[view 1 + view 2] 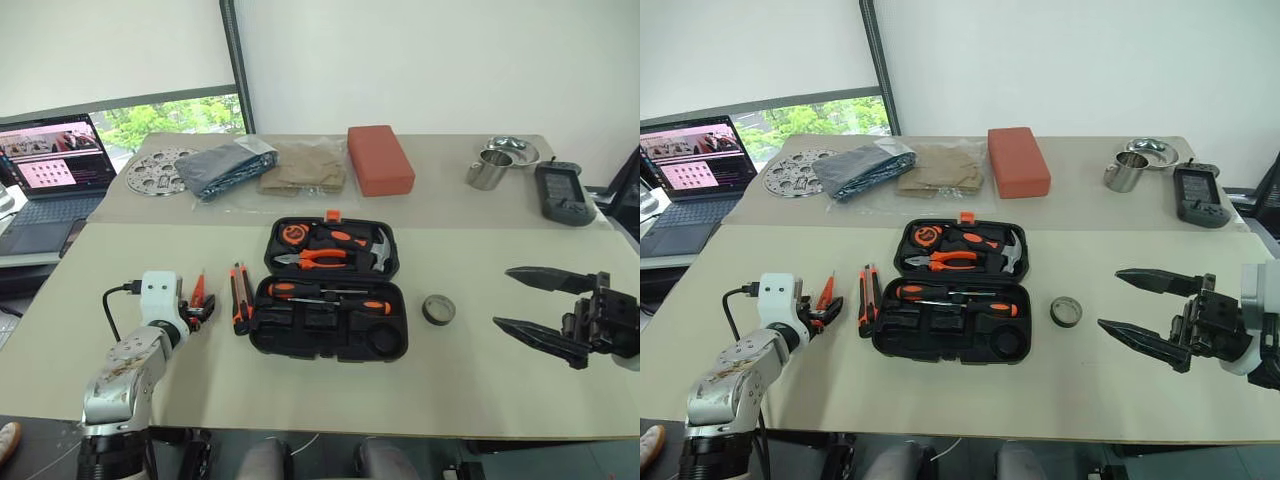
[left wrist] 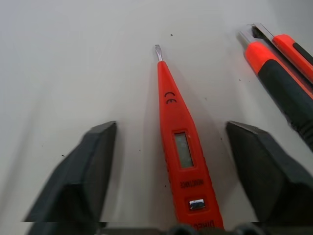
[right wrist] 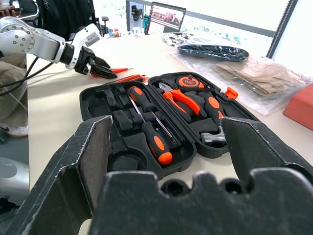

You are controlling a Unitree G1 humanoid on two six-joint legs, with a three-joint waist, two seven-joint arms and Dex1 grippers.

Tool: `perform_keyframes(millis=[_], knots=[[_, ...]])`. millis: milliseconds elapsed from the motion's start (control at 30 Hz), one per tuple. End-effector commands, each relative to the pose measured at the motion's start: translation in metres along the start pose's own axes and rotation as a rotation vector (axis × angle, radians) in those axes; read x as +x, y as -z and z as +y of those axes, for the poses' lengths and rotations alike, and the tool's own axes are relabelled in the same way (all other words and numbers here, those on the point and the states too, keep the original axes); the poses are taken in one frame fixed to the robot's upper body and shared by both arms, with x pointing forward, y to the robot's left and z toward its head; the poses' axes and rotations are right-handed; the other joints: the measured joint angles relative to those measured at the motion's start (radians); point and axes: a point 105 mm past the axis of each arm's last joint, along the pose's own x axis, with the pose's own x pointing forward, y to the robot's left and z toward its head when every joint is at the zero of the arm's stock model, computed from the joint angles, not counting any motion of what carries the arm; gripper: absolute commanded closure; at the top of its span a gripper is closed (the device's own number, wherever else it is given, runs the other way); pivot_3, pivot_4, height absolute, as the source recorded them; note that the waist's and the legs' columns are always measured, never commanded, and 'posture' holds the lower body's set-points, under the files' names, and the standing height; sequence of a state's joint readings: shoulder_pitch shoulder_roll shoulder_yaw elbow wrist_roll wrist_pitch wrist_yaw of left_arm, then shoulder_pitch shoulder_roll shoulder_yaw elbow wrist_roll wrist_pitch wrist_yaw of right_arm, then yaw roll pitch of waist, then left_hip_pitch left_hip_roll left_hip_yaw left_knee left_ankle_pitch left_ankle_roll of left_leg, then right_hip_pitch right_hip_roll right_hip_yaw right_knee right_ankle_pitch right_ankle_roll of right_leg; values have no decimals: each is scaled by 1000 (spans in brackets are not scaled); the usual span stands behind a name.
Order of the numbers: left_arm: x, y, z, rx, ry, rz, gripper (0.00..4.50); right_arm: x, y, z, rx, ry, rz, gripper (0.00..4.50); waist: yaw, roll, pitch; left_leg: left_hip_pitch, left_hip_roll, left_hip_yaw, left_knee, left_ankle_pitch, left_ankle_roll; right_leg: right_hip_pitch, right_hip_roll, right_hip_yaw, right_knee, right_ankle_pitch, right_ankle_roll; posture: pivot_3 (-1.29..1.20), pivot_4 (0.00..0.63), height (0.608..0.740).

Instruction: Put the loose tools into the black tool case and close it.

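Note:
The black tool case (image 1: 330, 350) lies open in the middle of the table, with two long screwdrivers (image 1: 283, 289) (image 1: 372, 306) in its near half. A small orange screwdriver (image 2: 175, 132) lies on the table left of the case. My left gripper (image 1: 203, 312) is low over its handle end, and the fingers (image 2: 83, 166) stand apart on either side without touching it. The orange-black utility knife (image 1: 239, 295) lies between that screwdriver and the case. A black tape roll (image 1: 438, 309) sits right of the case. My right gripper (image 1: 530, 300) hovers open further right, holding nothing.
Pliers (image 1: 318, 258), a hammer and a tape measure fill the case's far half. Along the back are a laptop (image 1: 50, 170), a perforated disc (image 1: 158, 170), plastic bags (image 1: 230, 165), a red block (image 1: 380, 158), a metal cup (image 1: 488, 170) and a black handheld device (image 1: 563, 193).

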State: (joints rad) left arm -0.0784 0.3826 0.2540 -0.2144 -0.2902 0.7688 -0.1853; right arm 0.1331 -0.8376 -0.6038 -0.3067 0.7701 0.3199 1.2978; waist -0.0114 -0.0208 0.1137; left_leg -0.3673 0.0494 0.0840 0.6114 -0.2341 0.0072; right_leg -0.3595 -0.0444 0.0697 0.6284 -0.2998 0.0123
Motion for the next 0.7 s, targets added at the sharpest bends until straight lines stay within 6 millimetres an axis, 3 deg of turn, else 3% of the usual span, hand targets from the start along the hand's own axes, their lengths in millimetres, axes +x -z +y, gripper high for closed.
perform_keyframes(millis=[33,67,167,267,367,467,567,700], knots=[[0,10,2,-20,-14,44,2562,-2,-14,0,-42,1,-15,375,-1,0,0,0,0,0,0,0,0,0,0,0,0,0,0,0,150,740],[0,11,2,-24,-14,45,3096,-3,-14,0,-41,1,-16,375,-1,0,0,0,0,0,0,0,0,0,0,0,0,0,0,0,150,740],[0,11,5,-16,-22,44,4011,-3,-14,1,-32,-2,-20,375,-1,0,0,0,0,0,0,0,0,1,0,0,0,0,0,0,150,740],[1,2,8,0,-21,-6,4012,-3,-13,2,-25,-4,-24,375,0,0,0,0,0,0,0,0,0,1,0,0,0,0,0,0,150,740],[0,-44,1,99,102,-236,4012,-5,-12,4,-18,-6,-28,375,0,-1,1,0,0,0,0,0,0,1,0,0,0,0,0,0,150,740],[-9,-84,-17,140,342,-410,4012,-6,-8,7,-16,-12,-18,375,5,-1,1,0,0,-1,0,2,-3,-1,1,-2,0,0,0,0,150,740],[-21,-110,-40,285,601,-489,4012,-7,-5,8,-17,-19,-6,375,8,-1,0,-1,0,-1,0,2,-3,-3,0,-2,-1,0,0,0,150,740],[-36,-108,-74,540,966,-448,4012,-8,-2,9,-20,-21,-2,375,7,1,-1,-1,-1,0,-2,2,-3,-3,0,-2,-4,0,0,0,150,740]])
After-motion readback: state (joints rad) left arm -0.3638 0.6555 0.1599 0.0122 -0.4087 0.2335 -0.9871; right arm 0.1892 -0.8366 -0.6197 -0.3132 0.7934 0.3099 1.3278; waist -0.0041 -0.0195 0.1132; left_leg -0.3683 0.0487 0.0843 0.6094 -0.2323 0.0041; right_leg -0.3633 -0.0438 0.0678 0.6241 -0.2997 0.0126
